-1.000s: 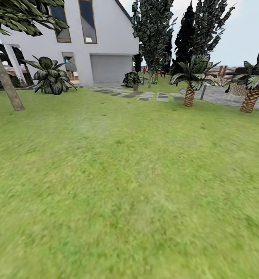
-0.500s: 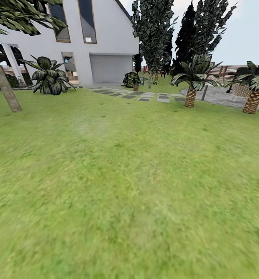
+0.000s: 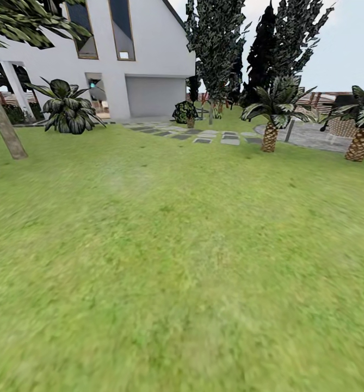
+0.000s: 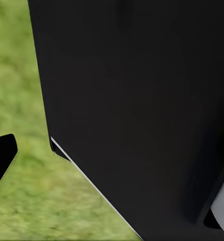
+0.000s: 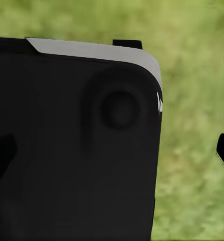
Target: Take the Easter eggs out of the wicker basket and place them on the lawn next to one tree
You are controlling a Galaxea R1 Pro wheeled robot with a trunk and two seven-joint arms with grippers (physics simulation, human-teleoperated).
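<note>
View's moved a bit forward, pale-trunked tree (image 3: 5, 128) leaning over mottled green lawn (image 3: 182, 261); can't tell either claw's state.

I find no legible text, label, brand, number or sign in any of my views. The white house (image 3: 122, 54) at the upper left of the head view carries no readable marking on its wall or garage door (image 3: 154, 95). The dark robot body panels (image 4: 142, 100) close before both wrist cameras are plain and unmarked.
</note>
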